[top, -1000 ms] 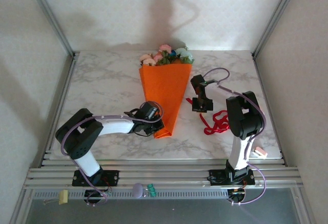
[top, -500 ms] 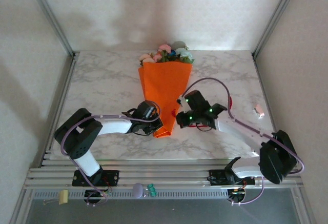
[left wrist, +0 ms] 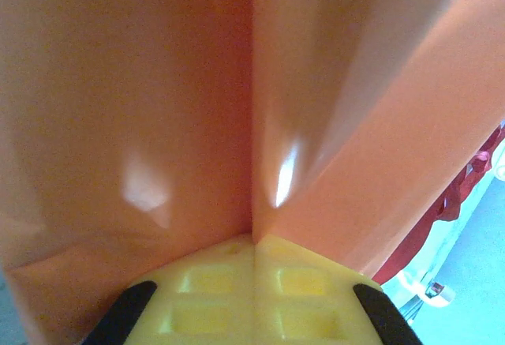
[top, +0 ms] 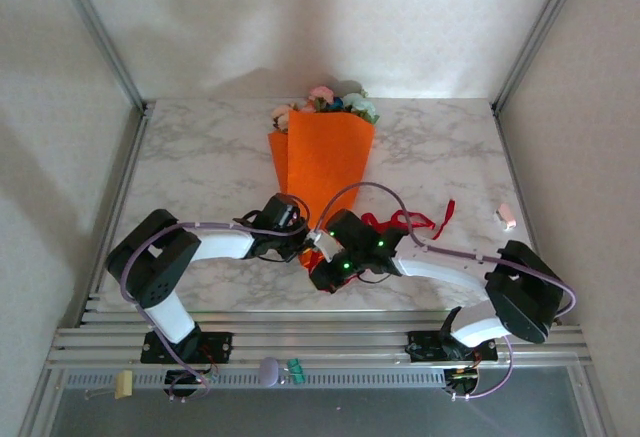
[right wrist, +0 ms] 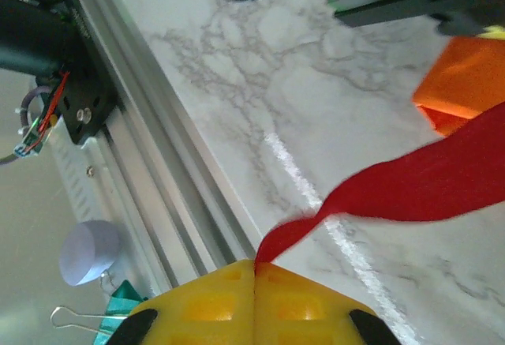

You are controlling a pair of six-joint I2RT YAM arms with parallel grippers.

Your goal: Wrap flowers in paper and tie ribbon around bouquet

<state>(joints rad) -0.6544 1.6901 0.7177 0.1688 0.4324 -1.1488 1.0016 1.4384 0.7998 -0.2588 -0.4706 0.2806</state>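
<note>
Left gripper [left wrist: 254,241]: clamped on paper [left wrist: 158,108], seen at wrist.
Right gripper [right wrist: 256,264]: pinching ribbon [right wrist: 410,183] end, seen at wrist.
Bouquet [top: 325,162]: overhead, flat on table [top: 200,157], flowers [top: 325,102] at far end.

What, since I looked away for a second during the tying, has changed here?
The right arm swung left and toward the near edge, bringing the right gripper, shut on the ribbon, beside the narrow tip of the bouquet; the ribbon was pulled out of its pile and trails behind. The left gripper stays clamped on the bouquet's narrow end; the bouquet barely moved.
</note>
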